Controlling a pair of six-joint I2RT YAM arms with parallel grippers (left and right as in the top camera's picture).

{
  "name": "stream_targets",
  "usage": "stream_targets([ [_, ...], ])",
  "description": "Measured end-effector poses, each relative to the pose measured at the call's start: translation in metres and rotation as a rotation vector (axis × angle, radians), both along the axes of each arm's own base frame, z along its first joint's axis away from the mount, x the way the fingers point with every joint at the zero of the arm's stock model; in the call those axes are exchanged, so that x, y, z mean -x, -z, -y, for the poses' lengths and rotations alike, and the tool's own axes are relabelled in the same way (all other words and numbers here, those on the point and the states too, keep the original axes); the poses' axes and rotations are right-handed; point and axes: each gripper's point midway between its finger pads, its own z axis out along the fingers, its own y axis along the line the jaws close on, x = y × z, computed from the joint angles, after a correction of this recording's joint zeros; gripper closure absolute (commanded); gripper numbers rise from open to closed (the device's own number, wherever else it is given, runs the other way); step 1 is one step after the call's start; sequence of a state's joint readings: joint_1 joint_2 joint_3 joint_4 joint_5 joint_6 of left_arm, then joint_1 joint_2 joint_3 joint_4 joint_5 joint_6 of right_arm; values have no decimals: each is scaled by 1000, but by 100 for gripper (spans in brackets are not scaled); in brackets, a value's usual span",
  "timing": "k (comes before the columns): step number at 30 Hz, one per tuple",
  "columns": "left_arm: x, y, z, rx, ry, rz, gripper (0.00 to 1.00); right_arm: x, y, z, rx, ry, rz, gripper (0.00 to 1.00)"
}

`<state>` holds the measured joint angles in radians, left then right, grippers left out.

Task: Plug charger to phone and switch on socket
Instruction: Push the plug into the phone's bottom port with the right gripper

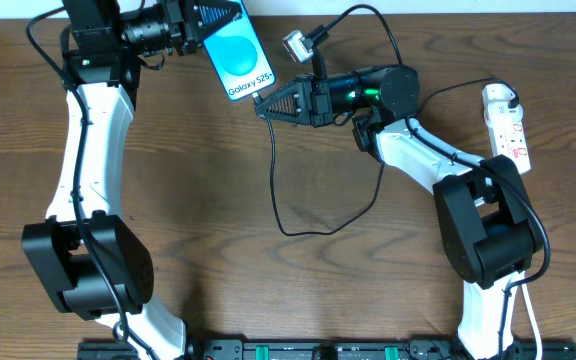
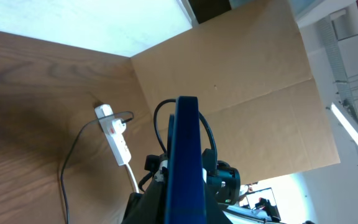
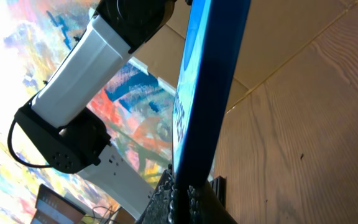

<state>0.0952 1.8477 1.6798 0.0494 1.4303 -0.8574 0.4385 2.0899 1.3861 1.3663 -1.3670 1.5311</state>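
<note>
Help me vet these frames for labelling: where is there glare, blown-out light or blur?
Overhead: even light, sharp, text on the phone readable, soft arm shadows on the table. Left wrist: upper-left background blown out white; phone edge-on, close. Right wrist: top-left washed out; phone edge slightly soft.

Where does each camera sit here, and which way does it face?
Overhead: above the table, facing down; both arms, left gripper holding phone, right gripper holding charger.
Left wrist: faces along the edge-on phone toward the socket; own fingers barely show.
Right wrist: faces up the phone's edge; own fingertips show, left arm behind.
Both wrist views share the phone.
</note>
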Motion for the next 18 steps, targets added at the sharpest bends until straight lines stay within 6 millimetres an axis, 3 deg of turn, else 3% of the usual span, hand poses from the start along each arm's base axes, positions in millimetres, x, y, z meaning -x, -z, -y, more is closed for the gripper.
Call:
stream_targets([
  [18, -6, 7, -3, -15, -39, 12, 92, -8, 3, -2, 15, 25, -92, 99],
])
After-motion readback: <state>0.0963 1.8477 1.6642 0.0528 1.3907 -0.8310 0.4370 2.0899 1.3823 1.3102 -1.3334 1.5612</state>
